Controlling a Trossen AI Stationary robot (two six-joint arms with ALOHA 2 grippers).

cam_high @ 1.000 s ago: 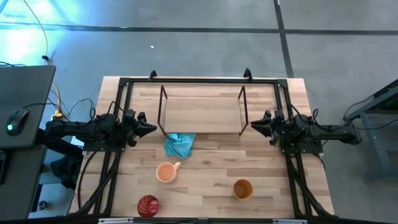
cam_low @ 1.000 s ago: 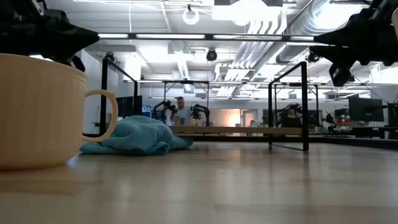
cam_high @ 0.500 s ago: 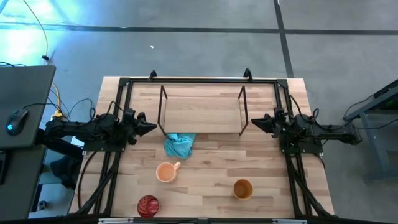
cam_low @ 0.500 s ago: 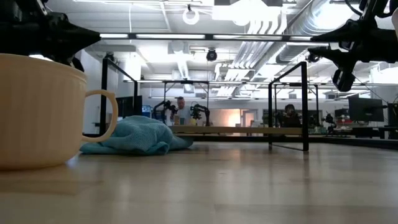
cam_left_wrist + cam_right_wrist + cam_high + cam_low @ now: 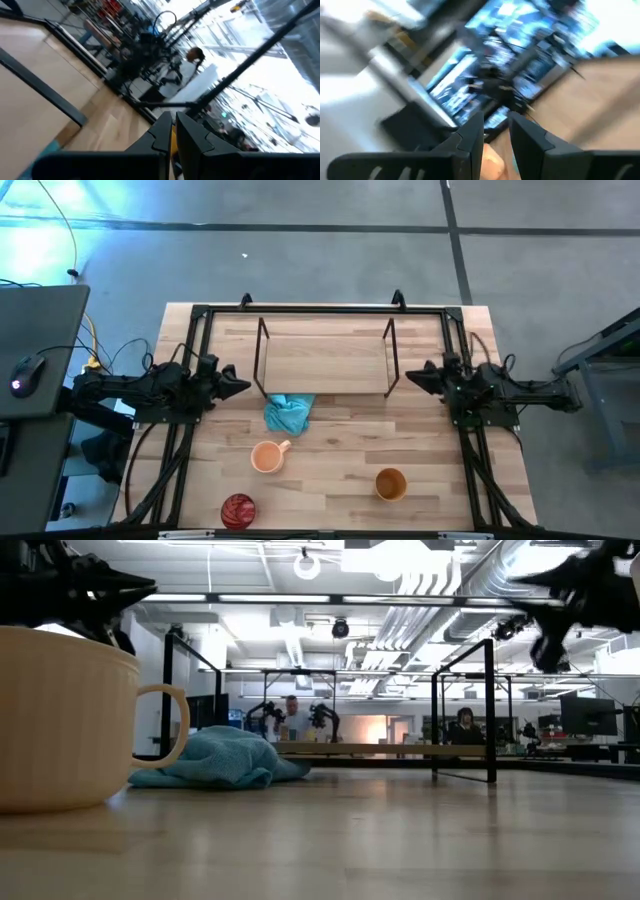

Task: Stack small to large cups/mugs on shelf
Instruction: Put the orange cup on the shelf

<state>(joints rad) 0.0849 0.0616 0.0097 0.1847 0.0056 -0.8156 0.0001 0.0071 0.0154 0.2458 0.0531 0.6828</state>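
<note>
From above, the black wire-framed shelf with a light wood board (image 5: 325, 360) stands at the table's far edge, the closed left gripper (image 5: 243, 385) and slightly parted right gripper (image 5: 408, 377) flanking it, both empty; the light orange handled mug (image 5: 266, 456), amber handleless tumbler (image 5: 390, 483) and red patterned cup (image 5: 238, 510) sit well apart nearer, a crumpled teal cloth (image 5: 288, 413) between mug and shelf. At table height, the mug (image 5: 65, 720) looms left; bare butcher-block tabletop (image 5: 400, 830) runs to the shelf (image 5: 465, 710).

Teal cloth (image 5: 289, 413) crowds the shelf (image 5: 325, 360) front; board bare.

Robotics lab: exposed ceiling ducts (image 5: 440, 600), other robot arms (image 5: 322, 720) behind.
</note>
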